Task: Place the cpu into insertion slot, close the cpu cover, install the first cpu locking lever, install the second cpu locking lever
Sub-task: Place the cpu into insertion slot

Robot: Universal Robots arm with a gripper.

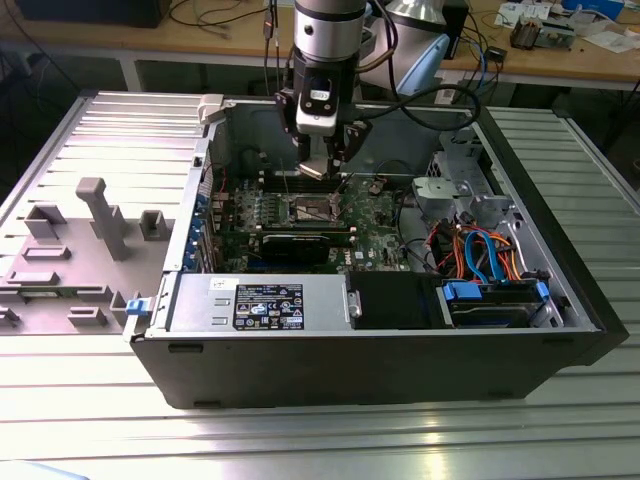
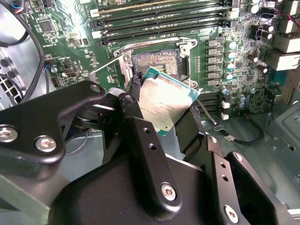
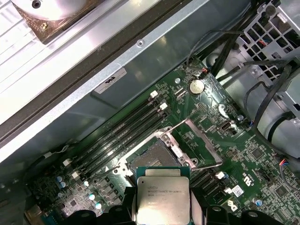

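Black fingers (image 2: 187, 129) of the gripper (image 2: 161, 110) clamp two opposite edges of the cpu (image 3: 162, 199), which hangs over the board (image 3: 262, 154) just short of the slot (image 3: 152, 157) at the board's middle. The second wrist view shows the chip tilted, so I'd guess a skewed landing could bend the slot's contacts. The first wrist view shows instead the cover (image 3: 204, 141) swung open past the slot.

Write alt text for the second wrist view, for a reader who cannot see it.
The black pincer grips the cpu by two opposite edges, silver top showing, near the uncovered insertion slot on the green motherboard. Long memory slots run alongside the slot.
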